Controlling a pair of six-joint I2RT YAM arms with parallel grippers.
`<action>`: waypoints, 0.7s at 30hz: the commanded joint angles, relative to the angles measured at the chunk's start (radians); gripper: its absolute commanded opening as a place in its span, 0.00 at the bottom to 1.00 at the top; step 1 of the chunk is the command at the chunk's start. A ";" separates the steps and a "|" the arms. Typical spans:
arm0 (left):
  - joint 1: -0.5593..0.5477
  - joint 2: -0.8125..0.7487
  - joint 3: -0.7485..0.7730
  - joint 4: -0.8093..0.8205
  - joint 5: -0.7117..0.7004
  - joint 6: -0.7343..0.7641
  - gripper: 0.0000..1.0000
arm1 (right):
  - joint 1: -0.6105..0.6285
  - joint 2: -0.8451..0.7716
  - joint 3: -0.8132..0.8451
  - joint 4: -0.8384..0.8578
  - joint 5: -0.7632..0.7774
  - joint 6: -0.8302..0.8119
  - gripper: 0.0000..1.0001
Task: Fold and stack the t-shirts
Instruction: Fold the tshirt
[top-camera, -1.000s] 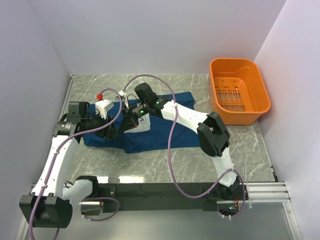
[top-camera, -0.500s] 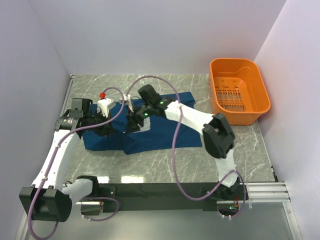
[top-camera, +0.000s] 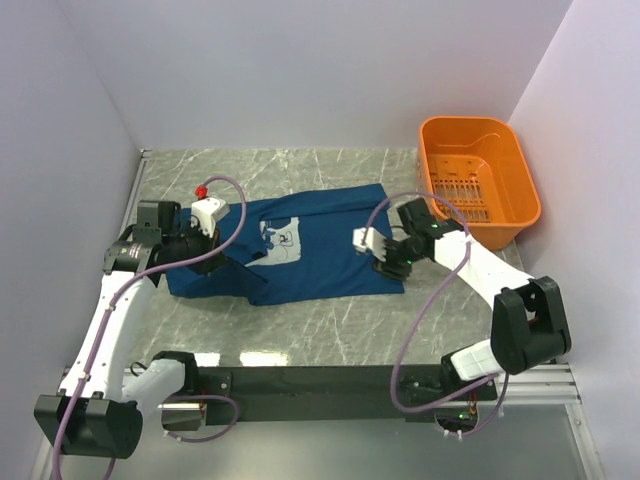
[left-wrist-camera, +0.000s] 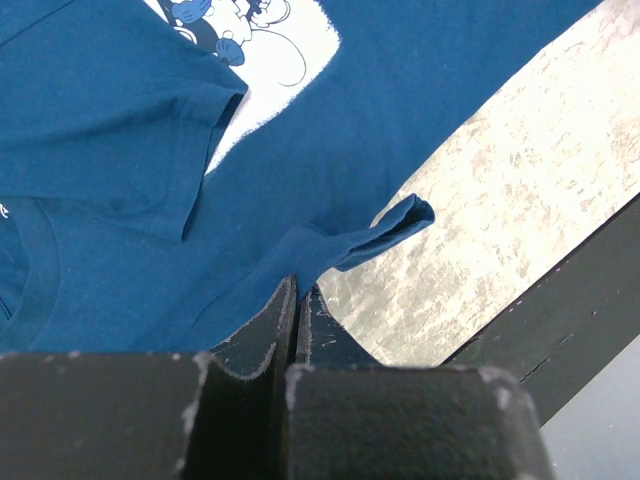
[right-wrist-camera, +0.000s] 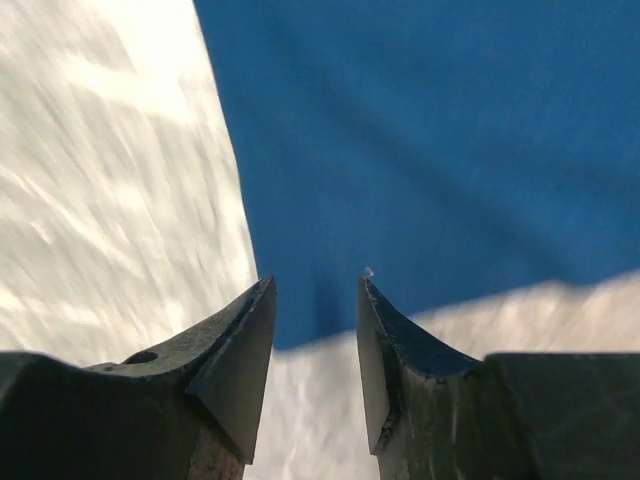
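Observation:
One dark navy t-shirt (top-camera: 320, 255) lies spread on the marble table, its pale cartoon print (top-camera: 281, 239) facing up. My left gripper (top-camera: 226, 260) is at the shirt's left part, near a sleeve. In the left wrist view the left gripper (left-wrist-camera: 297, 288) is shut, pinching a raised fold of the t-shirt (left-wrist-camera: 330, 110) at its tips. My right gripper (top-camera: 378, 262) hovers at the shirt's right edge. In the right wrist view the right gripper (right-wrist-camera: 315, 285) is open above a corner of the blue t-shirt (right-wrist-camera: 430, 130), with nothing between its fingers.
An orange plastic basket (top-camera: 520, 170) stands at the back right, close behind the right arm. Bare marble table (top-camera: 330, 330) runs between the shirt and the black rail at the near edge. Walls close in the left and right sides.
The right arm swung from over the shirt's print to its right edge and its gripper opened. The left gripper shut on the cloth near the left sleeve.

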 joint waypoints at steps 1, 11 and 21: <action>-0.004 -0.023 0.011 0.026 0.012 0.026 0.00 | -0.081 -0.024 -0.077 0.004 0.124 -0.141 0.45; -0.006 -0.026 0.016 0.018 -0.002 0.023 0.00 | -0.104 0.025 -0.154 0.065 0.160 -0.145 0.44; -0.004 -0.026 0.014 0.023 -0.005 0.024 0.00 | -0.103 -0.007 -0.179 0.035 0.124 -0.155 0.42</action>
